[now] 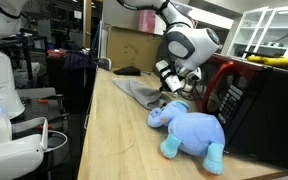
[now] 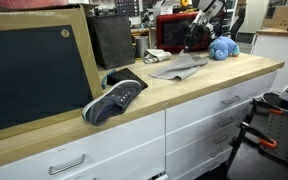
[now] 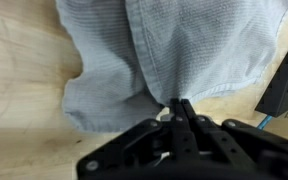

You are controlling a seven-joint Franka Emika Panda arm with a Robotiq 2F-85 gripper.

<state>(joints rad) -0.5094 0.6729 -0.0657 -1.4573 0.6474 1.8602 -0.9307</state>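
A light grey-blue cloth (image 3: 174,50) lies crumpled on the wooden countertop (image 3: 24,60). In the wrist view my gripper (image 3: 178,103) is shut, its two black fingers pressed together with a fold of the cloth's edge pinched at their tips. In both exterior views the gripper (image 1: 170,88) (image 2: 197,42) sits low over the far end of the cloth (image 1: 136,92) (image 2: 179,67). A blue plush elephant (image 1: 191,131) (image 2: 222,47) lies on the counter just beside the cloth and the gripper.
A red and black microwave (image 1: 246,95) (image 2: 172,35) stands right behind the gripper. A dark sneaker (image 2: 114,99) lies on the counter (image 2: 134,115) further along, next to a large framed dark panel (image 2: 34,70). A black bracket (image 3: 284,80) shows at the wrist view's edge.
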